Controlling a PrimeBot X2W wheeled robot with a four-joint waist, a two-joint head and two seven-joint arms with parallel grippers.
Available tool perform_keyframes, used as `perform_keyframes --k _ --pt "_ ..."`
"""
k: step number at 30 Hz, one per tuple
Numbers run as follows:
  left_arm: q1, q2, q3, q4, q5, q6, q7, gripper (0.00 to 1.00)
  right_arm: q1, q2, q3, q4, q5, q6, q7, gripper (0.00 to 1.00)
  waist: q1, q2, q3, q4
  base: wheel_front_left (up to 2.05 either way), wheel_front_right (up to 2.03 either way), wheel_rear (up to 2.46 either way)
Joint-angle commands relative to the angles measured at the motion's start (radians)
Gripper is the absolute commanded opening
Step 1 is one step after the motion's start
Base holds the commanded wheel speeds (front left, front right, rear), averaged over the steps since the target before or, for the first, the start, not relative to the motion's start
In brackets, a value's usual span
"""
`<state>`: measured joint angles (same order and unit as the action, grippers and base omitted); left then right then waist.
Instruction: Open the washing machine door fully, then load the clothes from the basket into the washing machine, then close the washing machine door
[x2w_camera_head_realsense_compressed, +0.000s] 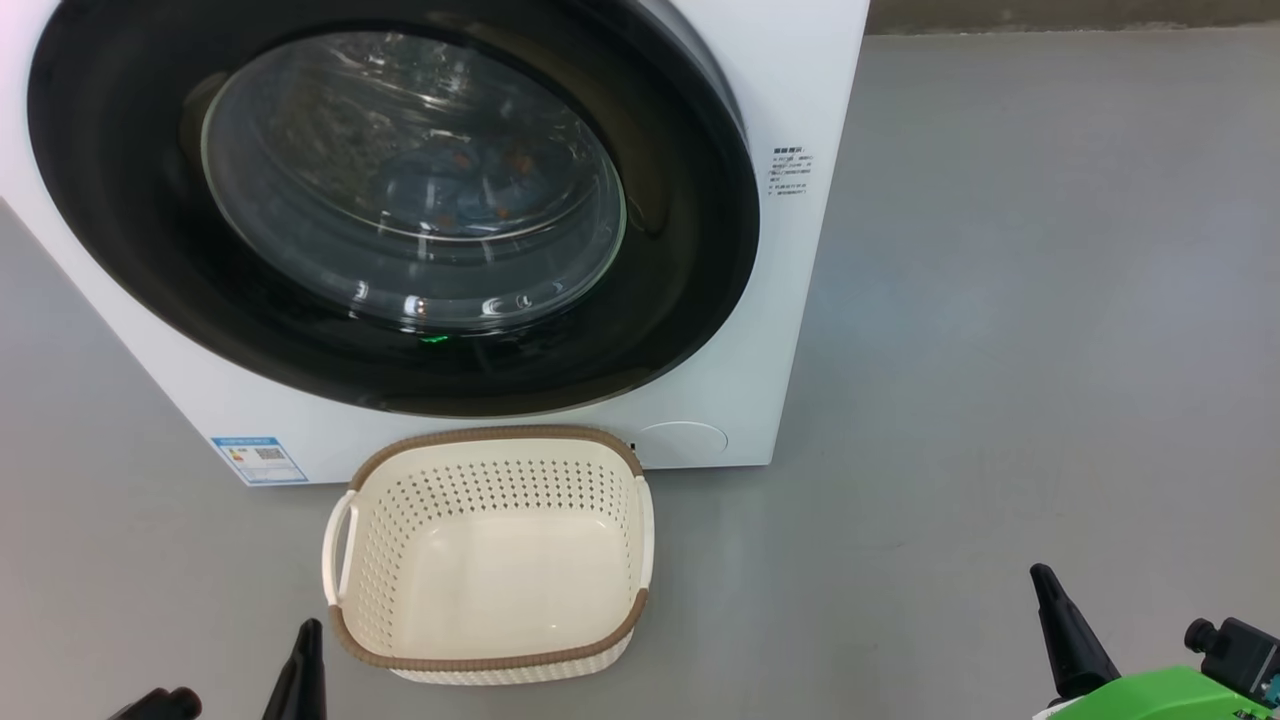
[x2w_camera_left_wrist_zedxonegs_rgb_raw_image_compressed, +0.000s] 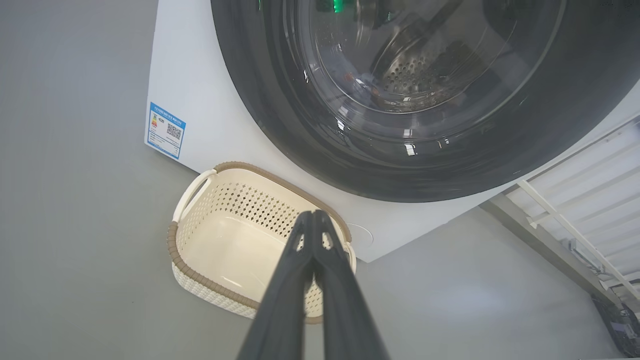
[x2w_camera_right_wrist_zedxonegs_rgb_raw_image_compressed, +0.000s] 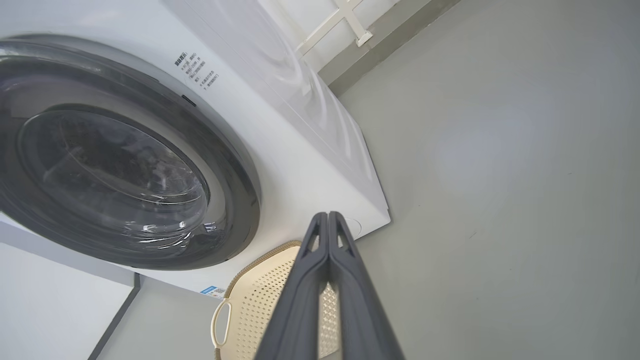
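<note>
The washing machine (x2w_camera_head_realsense_compressed: 790, 80) is seen standing on the grey floor (x2w_camera_head_realsense_compressed: 1000, 400), and the washing machine door (x2w_camera_head_realsense_compressed: 690, 300) is laid shut against its front, the glossy black rim lying flush all round so far as can be told. Through the bulging glass the clothes (x2w_camera_head_realsense_compressed: 480, 185) are made out inside the drum as a blue heap with orange specks. The basket (x2w_camera_head_realsense_compressed: 490, 437) is set on the floor just before the machine's lower front edge, below the door, and nothing is held in it. The left gripper (x2w_camera_left_wrist_zedxonegs_rgb_raw_image_compressed: 314, 215) is hung low just beside the basket's near left corner, its fingers pressed together on nothing, and the right gripper (x2w_camera_right_wrist_zedxonegs_rgb_raw_image_compressed: 328, 215) is held well off to the basket's right, its fingers likewise closed together and empty. The task is judged to be at or very near its end. Three risks are judged from here. Whether the latch is caught cannot be told, so the door could swing out if it is only leaning to. A fold of cloth could be pinched at the door seal, which is hidden behind the rim. The light basket could be knocked or tipped if the left arm is swung across it, since it is so close.
</note>
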<state>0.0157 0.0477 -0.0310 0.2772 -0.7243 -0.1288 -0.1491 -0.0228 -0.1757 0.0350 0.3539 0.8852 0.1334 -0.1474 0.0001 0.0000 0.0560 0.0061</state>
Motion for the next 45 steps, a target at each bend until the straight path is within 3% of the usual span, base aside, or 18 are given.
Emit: perform_keyframes --k 1,45 --pt "-0.042 0.016 0.019 -0.023 -0.027 -0.001 0.005 0.00 -0.035 -0.004 -0.006 -0.029 0.024 -0.001 0.008 0.00 0.0000 0.0000 -0.001 0.000 0.00 0.00 0.00" --pt "-0.084 0.016 0.075 -0.028 -0.485 -0.001 0.132 0.00 -0.061 0.061 -0.077 -0.071 0.394 -0.002 0.138 0.00 0.0000 0.0000 -0.028 -0.003 0.00 0.00 0.00"
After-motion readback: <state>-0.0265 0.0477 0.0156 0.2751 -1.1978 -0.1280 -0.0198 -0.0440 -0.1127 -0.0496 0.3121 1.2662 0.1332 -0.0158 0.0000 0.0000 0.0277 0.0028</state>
